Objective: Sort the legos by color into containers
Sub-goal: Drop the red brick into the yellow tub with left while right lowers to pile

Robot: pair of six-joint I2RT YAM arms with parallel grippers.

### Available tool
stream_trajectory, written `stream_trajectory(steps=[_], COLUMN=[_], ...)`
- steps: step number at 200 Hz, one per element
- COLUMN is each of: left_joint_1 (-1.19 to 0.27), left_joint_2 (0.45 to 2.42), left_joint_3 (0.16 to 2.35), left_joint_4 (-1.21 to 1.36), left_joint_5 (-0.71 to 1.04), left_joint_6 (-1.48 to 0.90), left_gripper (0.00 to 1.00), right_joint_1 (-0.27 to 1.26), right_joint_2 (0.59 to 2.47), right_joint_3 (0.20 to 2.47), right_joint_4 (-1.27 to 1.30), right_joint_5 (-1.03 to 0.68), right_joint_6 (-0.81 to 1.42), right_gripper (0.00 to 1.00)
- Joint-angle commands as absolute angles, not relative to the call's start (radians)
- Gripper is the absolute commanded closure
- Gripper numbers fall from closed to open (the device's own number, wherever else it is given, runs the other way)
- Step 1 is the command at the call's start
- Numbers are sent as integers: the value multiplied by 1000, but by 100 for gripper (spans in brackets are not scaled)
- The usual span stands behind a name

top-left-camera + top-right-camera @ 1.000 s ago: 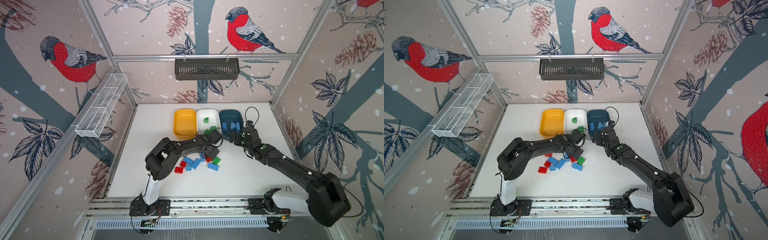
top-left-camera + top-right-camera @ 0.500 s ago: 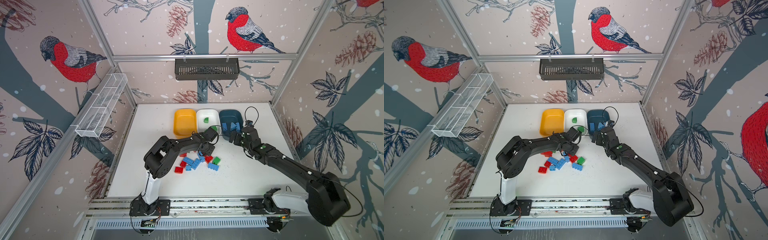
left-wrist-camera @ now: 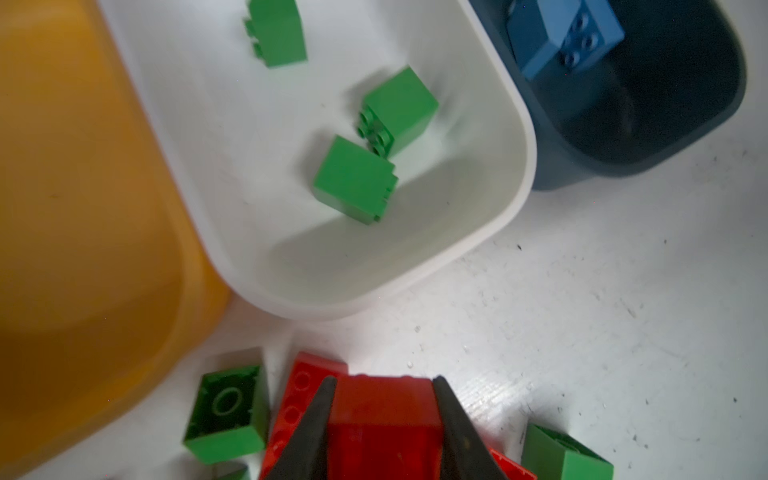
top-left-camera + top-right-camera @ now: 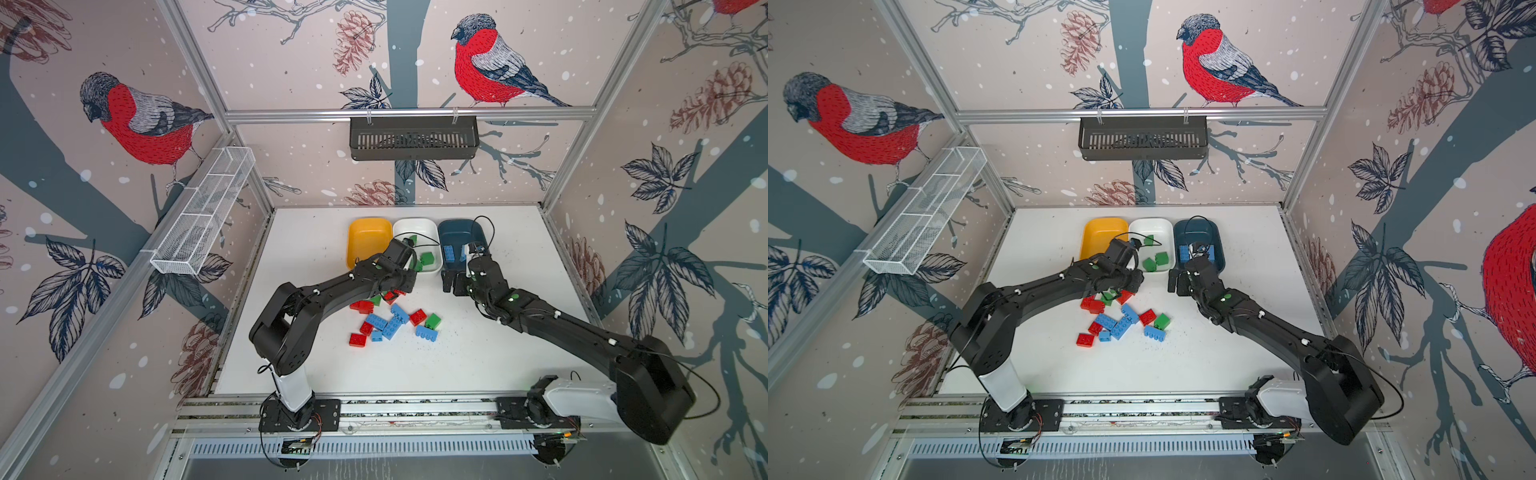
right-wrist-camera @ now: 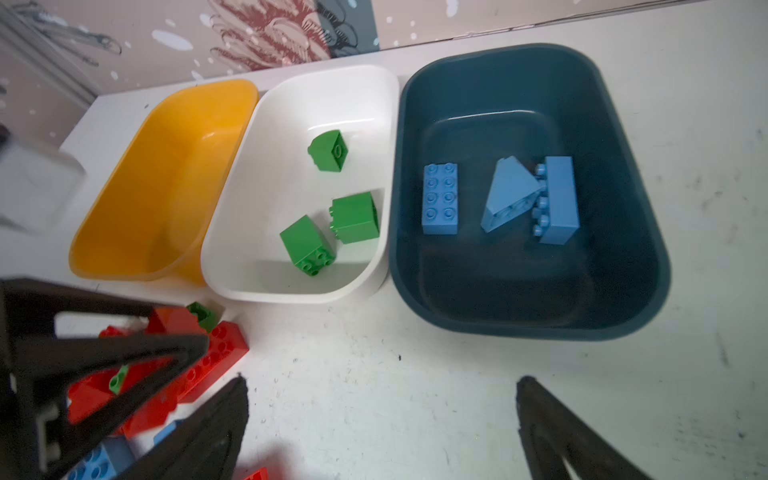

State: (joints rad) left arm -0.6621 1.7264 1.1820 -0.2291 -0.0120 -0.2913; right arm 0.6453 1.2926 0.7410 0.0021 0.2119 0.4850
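Black left arm: elbow raised toward the left edge of the desk (image 4: 478,353), forearm stretched toward the far edge, wrist tipped down over the loose legos (image 4: 392,324) mid-desk. Left hand (image 3: 384,380) closed tight, fingers (image 3: 316,424) pinching a red brick (image 3: 382,419) just short of the white tub (image 3: 511,208). Right arm: in from the near right corner. Right hand (image 5: 382,380) spread wide, nothing held, over bare desk near the dark teal tub (image 5: 623,291). Green bricks (image 5: 309,245) in the white tub, blue bricks (image 5: 440,199) in the teal, yellow-orange tub (image 4: 368,232) alongside.

Top views bright, even, sharp; soft shadows on the table (image 4: 478,365). Left wrist view smeared, yellow tub (image 3: 83,208) unfocused.
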Motion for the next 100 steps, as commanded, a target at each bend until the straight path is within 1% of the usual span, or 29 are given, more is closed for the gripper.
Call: stream_trajectory(steps=[1,30,62,87,100], left_joint_1=[-613,-538,-442,-396,-383], left_joint_2=[1682,1671,1728,1783,1814], left_joint_3=[1159,1163,1207,1259,1298], left_joint_4=[-121,-86,-96,-113,-139], left_joint_5=[-93,-223,-217,-202,-202], left_joint_6=[-372,-446,-524,-545,-546], left_gripper=[65,65,65,65,61], right_joint_1=[673,718,774,805,811], right_joint_2=[1323,1387,1451,1498,1515], right_joint_3=[764,804,844,870,872], right_joint_4=[44,30,8,-45,-75], right_joint_5=[193,173,140,138,131], right_joint_6=[425,400,355,353,370], right_gripper=[0,0,1,3,6])
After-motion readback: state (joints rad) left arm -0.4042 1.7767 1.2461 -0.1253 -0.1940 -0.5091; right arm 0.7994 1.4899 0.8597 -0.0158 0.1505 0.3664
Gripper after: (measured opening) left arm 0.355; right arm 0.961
